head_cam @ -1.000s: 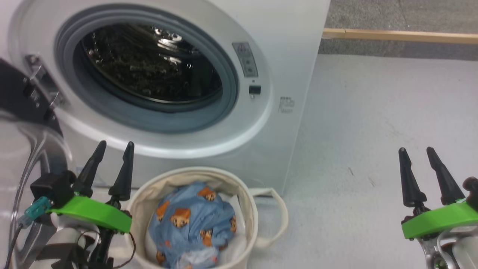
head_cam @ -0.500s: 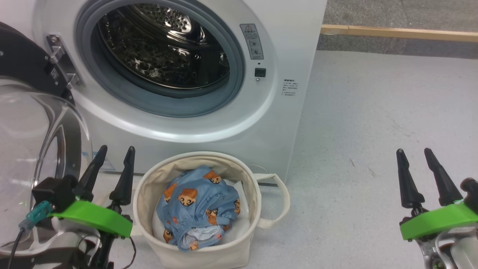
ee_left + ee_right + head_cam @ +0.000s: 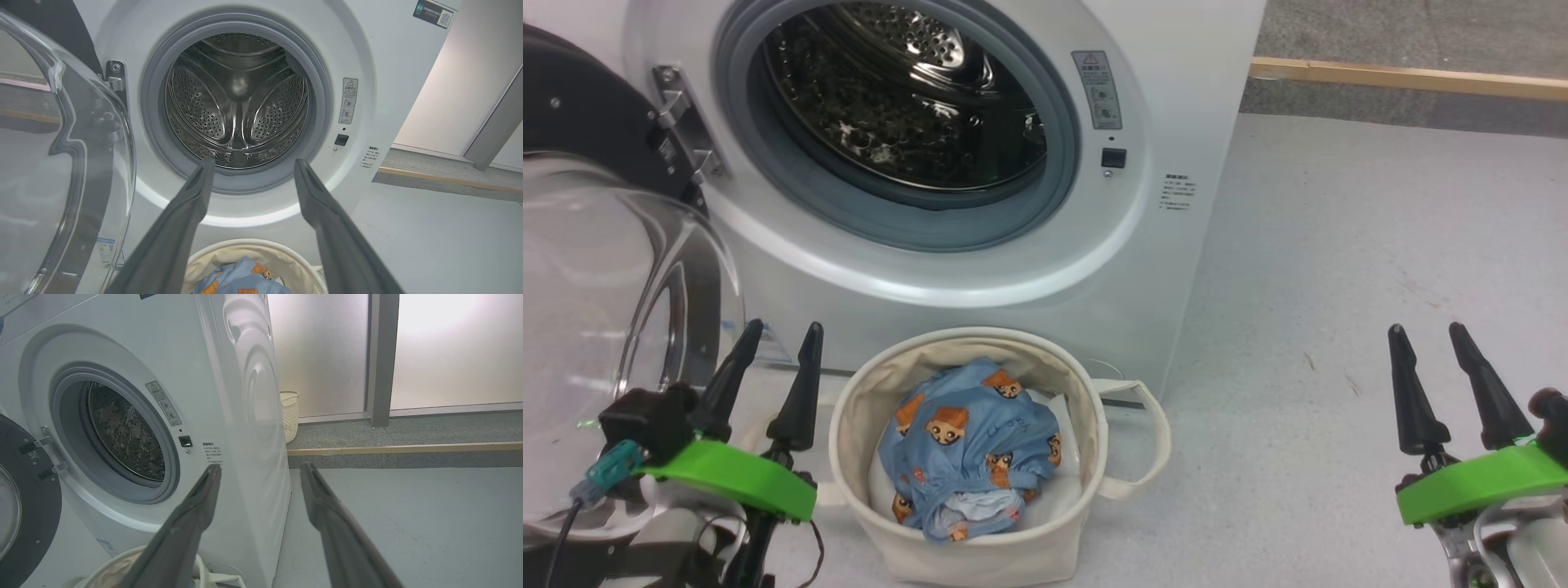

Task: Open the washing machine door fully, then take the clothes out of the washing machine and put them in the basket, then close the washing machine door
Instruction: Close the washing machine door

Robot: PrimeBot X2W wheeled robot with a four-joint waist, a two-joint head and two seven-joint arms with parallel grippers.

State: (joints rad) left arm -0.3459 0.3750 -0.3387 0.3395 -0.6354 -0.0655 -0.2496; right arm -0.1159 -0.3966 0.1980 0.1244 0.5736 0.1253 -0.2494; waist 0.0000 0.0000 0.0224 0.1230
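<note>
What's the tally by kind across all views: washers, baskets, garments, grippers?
Washers: 1, white front-loading washing machine
Baskets: 2, round cream canvas basket, pale lattice plastic basket
Garments: 1, light blue bear-print fabric garment
Grippers: 2, left gripper, right gripper, dark fingers open
Total: 6

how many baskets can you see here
2. The cream canvas basket sits on the floor before the washing machine, holding the clothes. A pale lattice basket stands by the frosted wall beyond the washer, seen from the right wrist. More could be hidden behind the washer.
</note>
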